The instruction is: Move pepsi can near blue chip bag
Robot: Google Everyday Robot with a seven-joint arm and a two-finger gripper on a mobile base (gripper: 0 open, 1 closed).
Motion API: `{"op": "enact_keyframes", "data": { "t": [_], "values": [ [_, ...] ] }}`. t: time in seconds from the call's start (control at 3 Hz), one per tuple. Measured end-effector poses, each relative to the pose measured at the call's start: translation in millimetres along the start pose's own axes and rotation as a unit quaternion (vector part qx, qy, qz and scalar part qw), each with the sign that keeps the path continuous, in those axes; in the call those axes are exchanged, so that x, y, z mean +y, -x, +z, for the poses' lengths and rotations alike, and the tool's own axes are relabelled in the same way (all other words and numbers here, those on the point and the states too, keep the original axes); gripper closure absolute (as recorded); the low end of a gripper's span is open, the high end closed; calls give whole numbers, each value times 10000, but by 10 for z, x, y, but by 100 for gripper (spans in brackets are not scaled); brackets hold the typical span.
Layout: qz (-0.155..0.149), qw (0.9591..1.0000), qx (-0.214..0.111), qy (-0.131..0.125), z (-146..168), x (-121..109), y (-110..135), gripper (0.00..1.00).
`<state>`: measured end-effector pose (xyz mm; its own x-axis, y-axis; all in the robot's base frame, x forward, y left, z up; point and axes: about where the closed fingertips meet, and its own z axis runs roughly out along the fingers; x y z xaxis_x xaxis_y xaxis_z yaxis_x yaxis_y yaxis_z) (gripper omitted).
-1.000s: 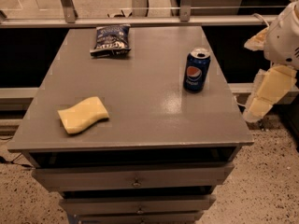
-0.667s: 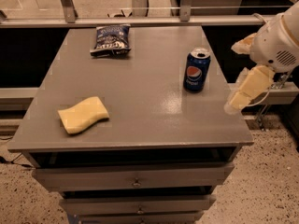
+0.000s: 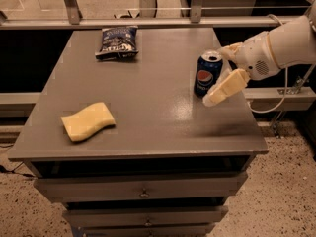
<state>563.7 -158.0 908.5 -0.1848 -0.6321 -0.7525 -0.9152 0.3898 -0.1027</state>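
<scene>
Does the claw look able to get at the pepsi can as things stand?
Probably yes. The claw is open right beside the can, one finger in front and one behind it, with nothing in between. The sponge and chip bag lie well away.

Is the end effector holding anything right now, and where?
Nothing is held. The end effector is open beside the right side of the pepsi can, which stands on the table.

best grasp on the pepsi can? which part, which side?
Grip the pepsi can at mid-body, from the picture's right: it stands upright with bare round sides, and the hand sits open just right of it. Sponge and blue chip bag lie well away.
</scene>
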Motion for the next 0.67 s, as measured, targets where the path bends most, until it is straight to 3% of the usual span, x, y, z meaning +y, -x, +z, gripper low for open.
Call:
{"op": "enact_keyframes", "data": {
  "t": [0.33, 0.67],
  "values": [
    [119, 9983, -566, 55, 273, -122, 41, 0],
    [258, 9946, -998, 87, 447, -192, 71, 17]
  ]
}}
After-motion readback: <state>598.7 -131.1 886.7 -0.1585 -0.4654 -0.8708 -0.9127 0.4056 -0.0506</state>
